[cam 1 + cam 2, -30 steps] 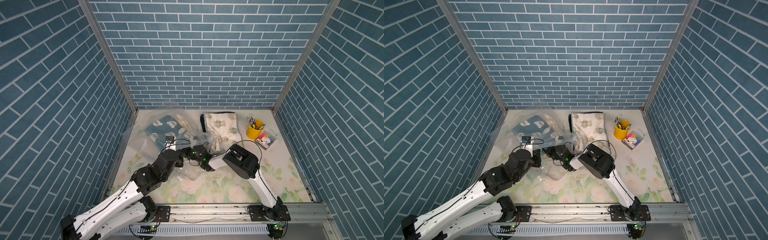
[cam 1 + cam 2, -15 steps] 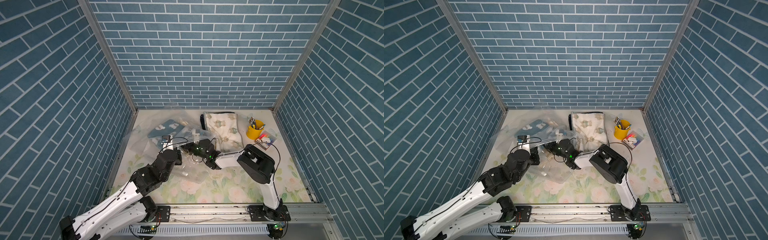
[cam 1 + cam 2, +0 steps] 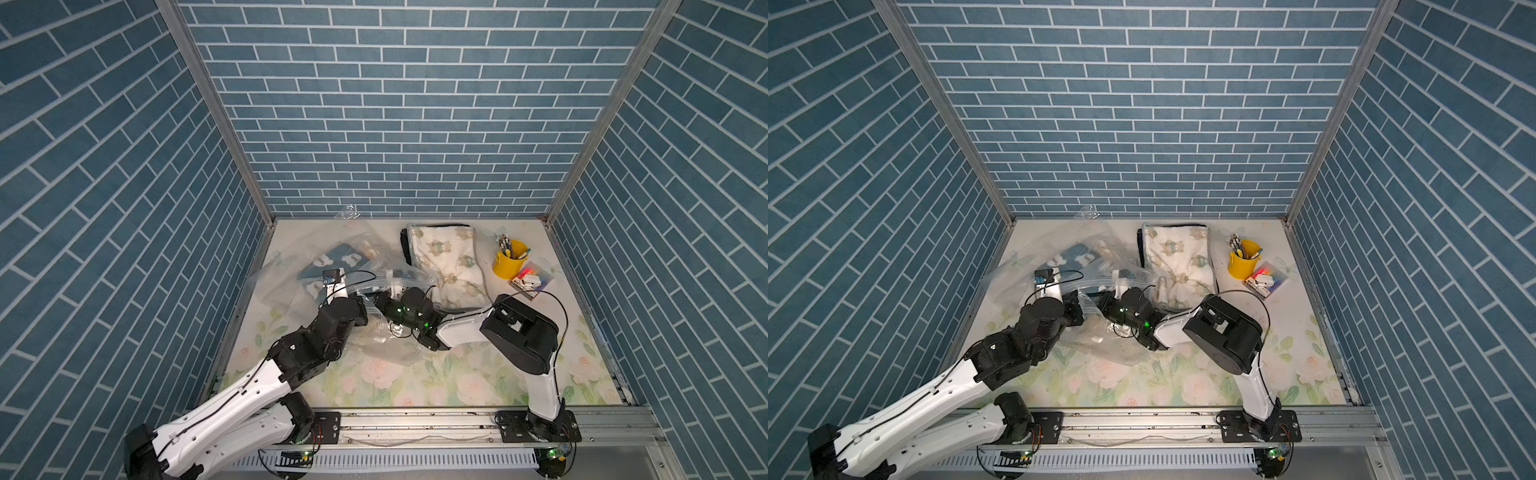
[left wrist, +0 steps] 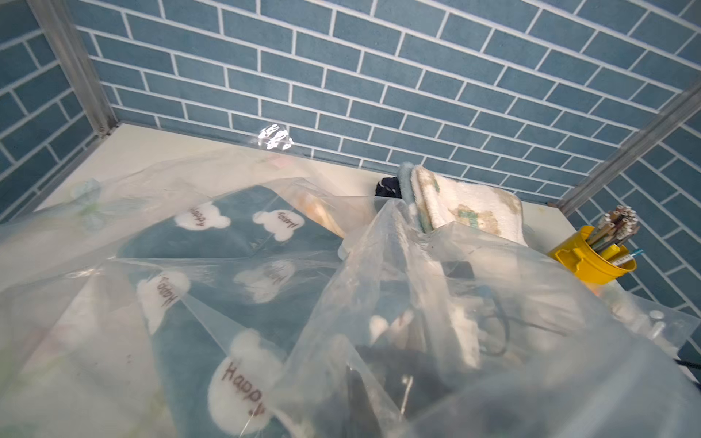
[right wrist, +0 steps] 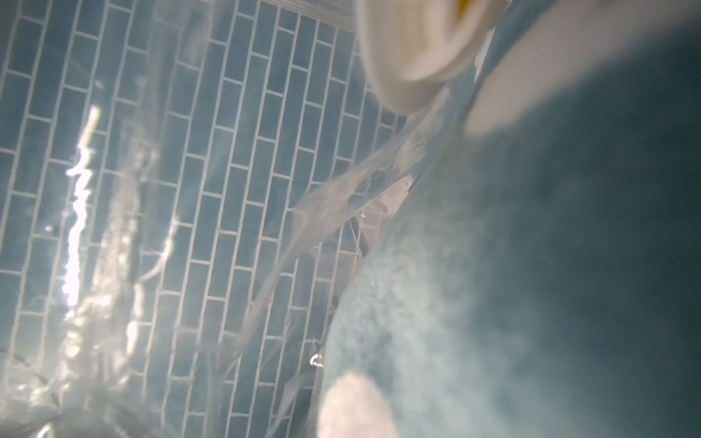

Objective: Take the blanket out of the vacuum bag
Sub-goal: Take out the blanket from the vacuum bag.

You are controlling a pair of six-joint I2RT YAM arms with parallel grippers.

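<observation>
2 overhead stereo views; 2 wrist close-ups at vacuum bag [image 4: 493, 288]

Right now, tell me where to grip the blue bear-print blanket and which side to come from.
Pinch the near folded edge of the blue bear-print blanket, reaching in from the robot's side, where the vacuum bag seems to gape. It lies flat under plastic, so only an edge gives the jaws a bite.

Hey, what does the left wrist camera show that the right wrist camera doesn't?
Only the left wrist: the cream patterned blanket, the yellow cup of pencils, and the word Happy on the white patches of the blue blanket. Only the right wrist: a blurred round white thing up close, possibly the valve cap. Both: the blue blanket with white patches, the clear vacuum bag plastic, and the brick wall.
</observation>
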